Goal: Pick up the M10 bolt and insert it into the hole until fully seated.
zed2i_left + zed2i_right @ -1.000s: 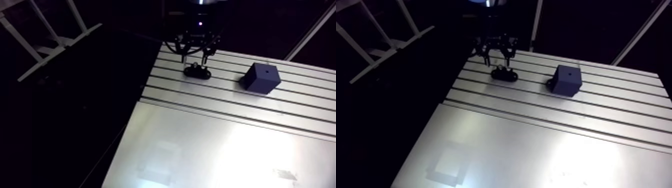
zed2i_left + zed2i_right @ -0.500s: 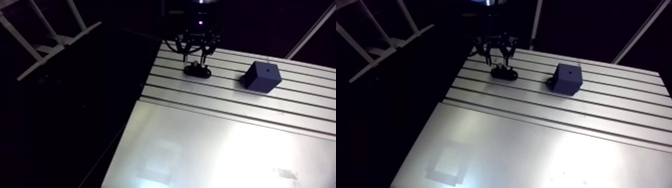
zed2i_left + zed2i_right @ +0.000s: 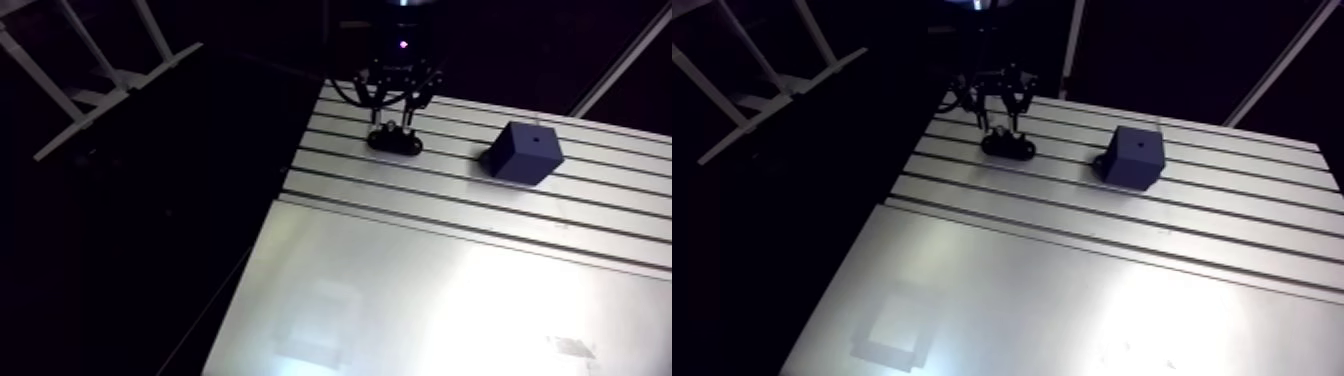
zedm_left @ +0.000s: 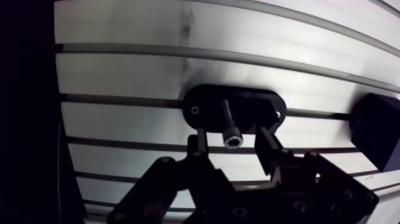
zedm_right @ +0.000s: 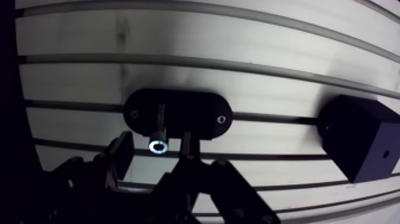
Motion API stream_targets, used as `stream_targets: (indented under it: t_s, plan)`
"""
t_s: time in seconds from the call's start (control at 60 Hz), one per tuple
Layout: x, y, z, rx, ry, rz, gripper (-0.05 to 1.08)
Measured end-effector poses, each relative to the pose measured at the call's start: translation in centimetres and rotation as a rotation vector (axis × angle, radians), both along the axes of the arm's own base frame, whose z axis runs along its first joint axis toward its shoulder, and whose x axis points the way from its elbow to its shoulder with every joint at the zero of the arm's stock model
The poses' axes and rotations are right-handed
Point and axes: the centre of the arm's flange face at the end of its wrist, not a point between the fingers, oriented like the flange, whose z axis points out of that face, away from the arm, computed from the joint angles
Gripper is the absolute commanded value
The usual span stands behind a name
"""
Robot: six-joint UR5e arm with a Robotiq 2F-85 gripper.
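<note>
Black oval holder is located on the slotted bench just under the hand, and the M10 bolt is carried upright in it, head uppermost, between the fingers. The hand is released: a gap is visible on each side of the bolt head. No grasp is made yet. The dark block containing the hole is found well off to one side of the hand. Gripping, lifting, transfer and full seating are judged outstanding.
</note>
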Motion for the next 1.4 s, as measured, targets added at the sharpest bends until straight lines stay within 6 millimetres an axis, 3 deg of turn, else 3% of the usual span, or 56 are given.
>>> stream_targets:
  t_s: [1.4]
  plan:
    - [0.02,0.07,-0.17,0.004,-0.003,-0.001,0.66]
